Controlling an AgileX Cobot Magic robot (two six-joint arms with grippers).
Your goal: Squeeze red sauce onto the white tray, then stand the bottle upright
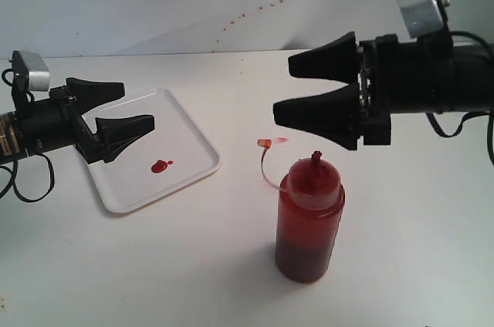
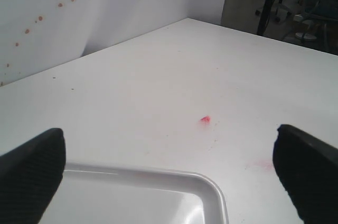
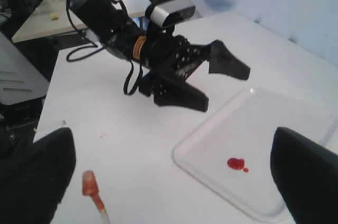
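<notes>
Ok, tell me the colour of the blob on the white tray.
Glossy bright red sauce on the white tray; the exterior view shows it best.

Showed matte black housings on the left arm [image 1: 38,130] and right arm [image 1: 440,72]. Ended in the left end effector [image 1: 138,103] and right end effector [image 1: 284,86], each with two broad, wedge-shaped black fingers [image 1: 123,128] tapering to blunt tips. Carried a silver-grey boxy camera [image 1: 29,70] on the left wrist and another [image 1: 421,3] on the right. Bore a yellow-gold band [image 3: 138,48] on the left arm. Trailed looping black cables [image 3: 127,82] from both wrists
</notes>
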